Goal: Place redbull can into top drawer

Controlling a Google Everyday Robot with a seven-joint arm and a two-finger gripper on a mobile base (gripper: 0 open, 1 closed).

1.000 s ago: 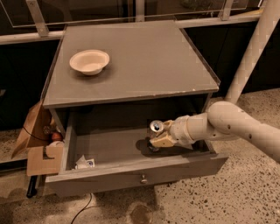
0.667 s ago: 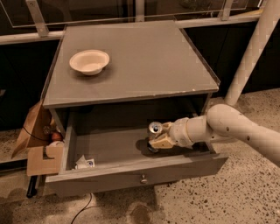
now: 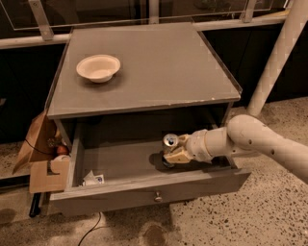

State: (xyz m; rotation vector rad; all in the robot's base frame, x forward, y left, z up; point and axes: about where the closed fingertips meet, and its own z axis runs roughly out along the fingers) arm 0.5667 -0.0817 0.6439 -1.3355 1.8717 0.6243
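A white robot arm reaches into the open top drawer [image 3: 110, 200]. Its gripper [image 3: 172, 154] is opening at the upright redbull can [image 3: 170, 141], inside the drawer, right of centre. A cream bowl [image 3: 98, 67] sits on the cabinet top [image 3: 163, 67].

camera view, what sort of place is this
Probably an indoor office or lab space: speckled terrazzo-like floor, glazed railing behind, a grey cabinet. The gripper is opening at the redbull can inside the open top drawer.
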